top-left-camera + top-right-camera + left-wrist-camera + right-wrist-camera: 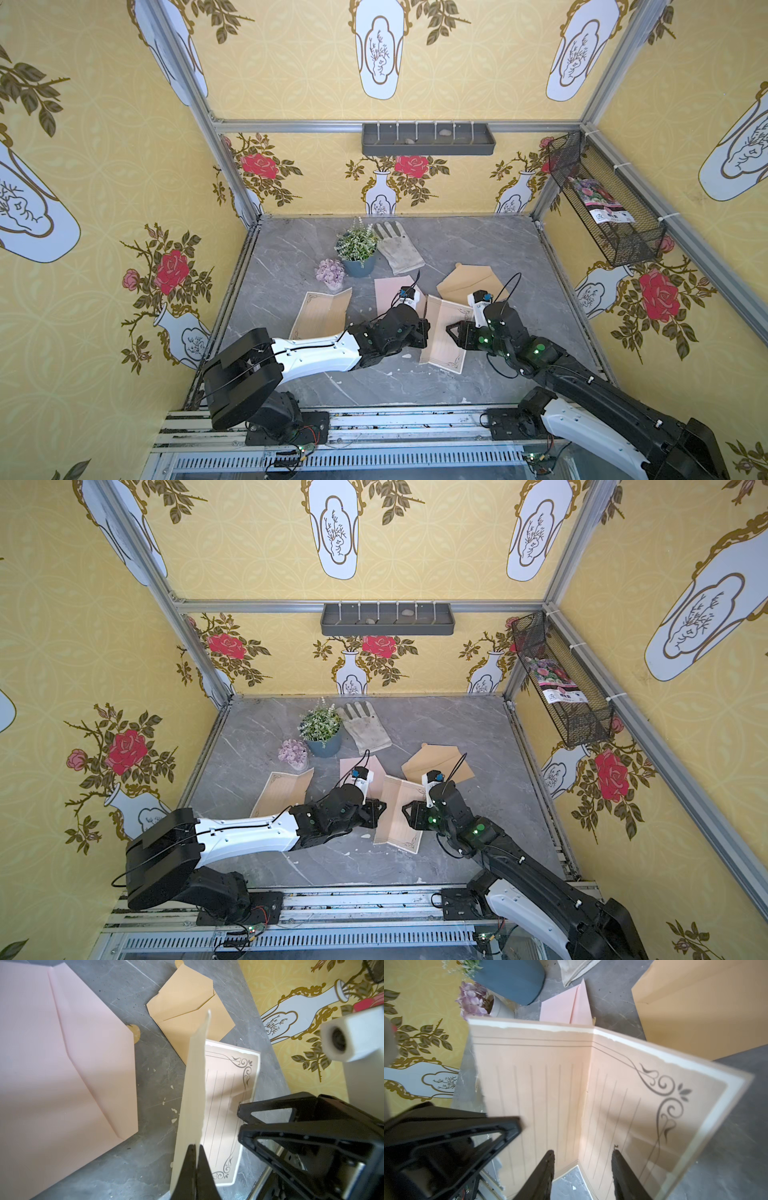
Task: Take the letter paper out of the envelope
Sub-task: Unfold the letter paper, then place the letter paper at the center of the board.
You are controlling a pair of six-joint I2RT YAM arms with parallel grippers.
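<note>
No writing can be read anywhere; the packet's (602,203) label print is too small.

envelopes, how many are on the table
2. A pink envelope lies near the table's middle, partly under the left arm. A tan envelope lies to its right, behind the right arm. Neither visibly holds a letter sheet.
</note>
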